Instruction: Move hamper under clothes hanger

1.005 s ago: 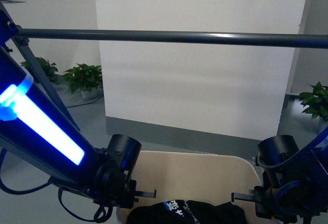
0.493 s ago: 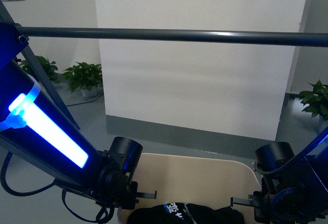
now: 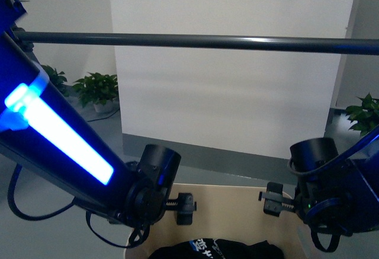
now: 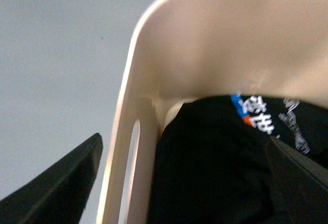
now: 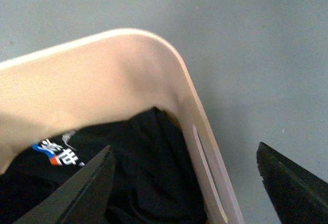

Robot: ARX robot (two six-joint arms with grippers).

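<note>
The cream-beige hamper (image 3: 234,207) stands low in the front view, below the clothes hanger's dark grey bar (image 3: 195,41). A black garment with white and blue print (image 3: 213,248) lies in it. My left gripper (image 3: 185,207) is open over the hamper's left end. In the left wrist view (image 4: 179,183) its fingers (image 4: 61,183) straddle the end wall and slot handle (image 4: 134,147) without touching. My right gripper (image 3: 271,202) is open over the right end. In the right wrist view (image 5: 187,183) its fingers (image 5: 292,183) straddle the other slot handle (image 5: 205,162).
The rack's slanted leg (image 3: 44,87) runs down at the left. Potted plants stand on the grey floor at the back left (image 3: 98,90) and right (image 3: 364,114). A white wall panel (image 3: 231,93) is behind the bar.
Both grippers have risen from the hamper's ends and turned. The hamper's far rim sits slightly lower in the front view.
</note>
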